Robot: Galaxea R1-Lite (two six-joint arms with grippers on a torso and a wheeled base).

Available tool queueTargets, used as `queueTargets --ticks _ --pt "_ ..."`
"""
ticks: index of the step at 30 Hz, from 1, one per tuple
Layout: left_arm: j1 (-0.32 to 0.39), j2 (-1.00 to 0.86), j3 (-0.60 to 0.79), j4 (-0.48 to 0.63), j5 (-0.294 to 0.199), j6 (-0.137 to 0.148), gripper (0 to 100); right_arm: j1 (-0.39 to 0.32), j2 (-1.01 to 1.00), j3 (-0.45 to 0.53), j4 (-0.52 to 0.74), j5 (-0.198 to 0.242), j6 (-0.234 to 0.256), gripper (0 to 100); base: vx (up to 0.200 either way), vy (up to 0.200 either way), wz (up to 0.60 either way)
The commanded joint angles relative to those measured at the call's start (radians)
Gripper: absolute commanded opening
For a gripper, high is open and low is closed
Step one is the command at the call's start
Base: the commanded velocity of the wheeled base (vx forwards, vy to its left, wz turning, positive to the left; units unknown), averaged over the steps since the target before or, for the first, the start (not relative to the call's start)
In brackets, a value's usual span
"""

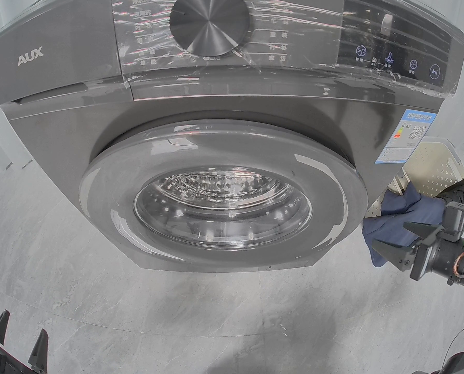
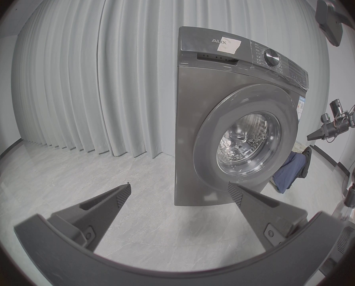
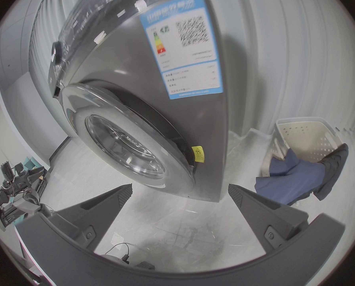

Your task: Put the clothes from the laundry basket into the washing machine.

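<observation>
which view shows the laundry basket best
The right wrist view: the laundry basket shows nearly whole beside the washing machine, clothes draped over its rim. The head view catches one corner; the left wrist view mostly its clothes.

Energy label (image 1: 406, 136) w/ QR code on washing machine (image 1: 221, 131) front.

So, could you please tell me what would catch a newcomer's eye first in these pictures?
The large grey front-loading washing machine dominates the middle, its round glass door apparently shut. Beside it, on the robot's right, stands a cream perforated plastic laundry basket with a blue cloth and a black garment spilling over its rim. The open right pincer hangs near them.
</observation>
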State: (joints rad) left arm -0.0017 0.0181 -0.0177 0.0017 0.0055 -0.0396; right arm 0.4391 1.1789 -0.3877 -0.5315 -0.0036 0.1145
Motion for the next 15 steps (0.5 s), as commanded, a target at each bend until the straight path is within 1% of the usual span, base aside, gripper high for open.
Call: queueTargets --ticks 1,5,6,7,8,10,15 --pt "0.0 -0.012 0.015 0.0 0.001 -0.002 100 0.02 0.169 -0.094 -0.005 -0.001 -0.019 100 0.0 0.0 0.0" --pt "0.0 -0.012 0.015 0.0 0.001 -0.002 100 0.027 0.208 -0.131 -0.005 0.001 -0.029 100 0.0 0.0 0.0" --pt "0.0 -0.012 0.015 0.0 0.001 -0.002 100 0.044 0.225 -0.149 -0.005 0.008 -0.03 100 0.0 0.0 0.0" --pt "0.0 -0.012 0.015 0.0 0.001 -0.002 100 0.044 0.225 -0.149 -0.005 0.008 -0.03 100 0.0 0.0 0.0" --pt "0.0 -0.012 0.015 0.0 0.001 -0.002 100 0.061 0.24 -0.162 -0.005 0.027 -0.03 100 0.0 0.0 0.0" --pt "0.0 -0.012 0.015 0.0 0.001 -0.002 100 0.069 0.26 -0.168 -0.007 0.037 -0.029 100 0.0 0.0 0.0" --pt "0.0 -0.012 0.015 0.0 0.001 -0.002 100 0.087 0.311 -0.151 -0.107 0.048 -0.042 100 0.0 0.0 0.0"
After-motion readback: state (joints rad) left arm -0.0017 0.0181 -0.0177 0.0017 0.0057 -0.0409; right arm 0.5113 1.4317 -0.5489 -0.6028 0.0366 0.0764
